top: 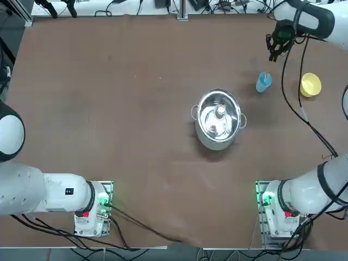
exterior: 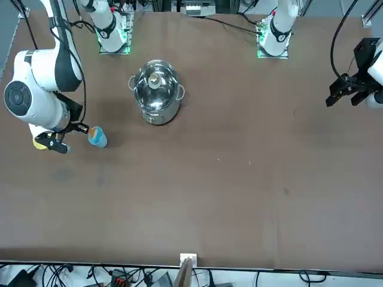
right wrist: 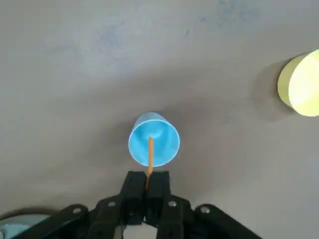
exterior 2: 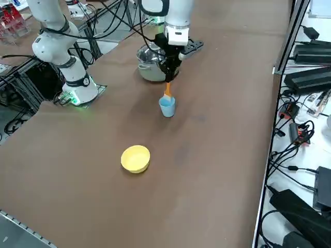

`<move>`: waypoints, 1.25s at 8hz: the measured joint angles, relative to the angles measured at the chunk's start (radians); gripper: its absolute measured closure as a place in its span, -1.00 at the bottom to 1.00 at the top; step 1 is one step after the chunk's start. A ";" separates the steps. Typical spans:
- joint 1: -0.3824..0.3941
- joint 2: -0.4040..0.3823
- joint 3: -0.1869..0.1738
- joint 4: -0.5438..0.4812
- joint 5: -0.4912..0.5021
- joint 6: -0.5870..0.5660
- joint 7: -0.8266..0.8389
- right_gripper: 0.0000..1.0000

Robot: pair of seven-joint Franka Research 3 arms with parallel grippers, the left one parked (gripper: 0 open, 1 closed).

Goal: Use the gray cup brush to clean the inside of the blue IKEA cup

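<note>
The right claw is seen clamped together on the upper end of the gray cup brush, whose thin orange shaft runs straight out from between the fingers. In the wrist view that shaft is lined up with the open mouth of the blue IKEA cup, and its tip is seen against the cup's inner floor; whether it actually touches the bottom cannot be told. From the raised side view the brush is held close to upright, its long axis pointing down into the cup, with the claw directly above the rim. So the cup lies straight below the claw, along the brush's own axis, and the coming scrubbing is judged to call for small circling or up-and-down strokes kept inside the rim, since the light cup could be tipped by a sideways push. The cup stands upright near the surface's right edge, towards the far right corner. Farther towards that edge, well apart from the cup, the yellow bowl is left untouched
</note>
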 joint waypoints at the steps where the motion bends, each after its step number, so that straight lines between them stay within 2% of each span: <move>1: 0.000 0.004 0.000 -0.016 0.000 0.029 0.000 0.95; 5: -0.015 0.035 -0.001 -0.062 0.000 0.078 0.000 0.95; 10: -0.050 0.050 -0.002 -0.069 -0.016 0.124 0.000 0.95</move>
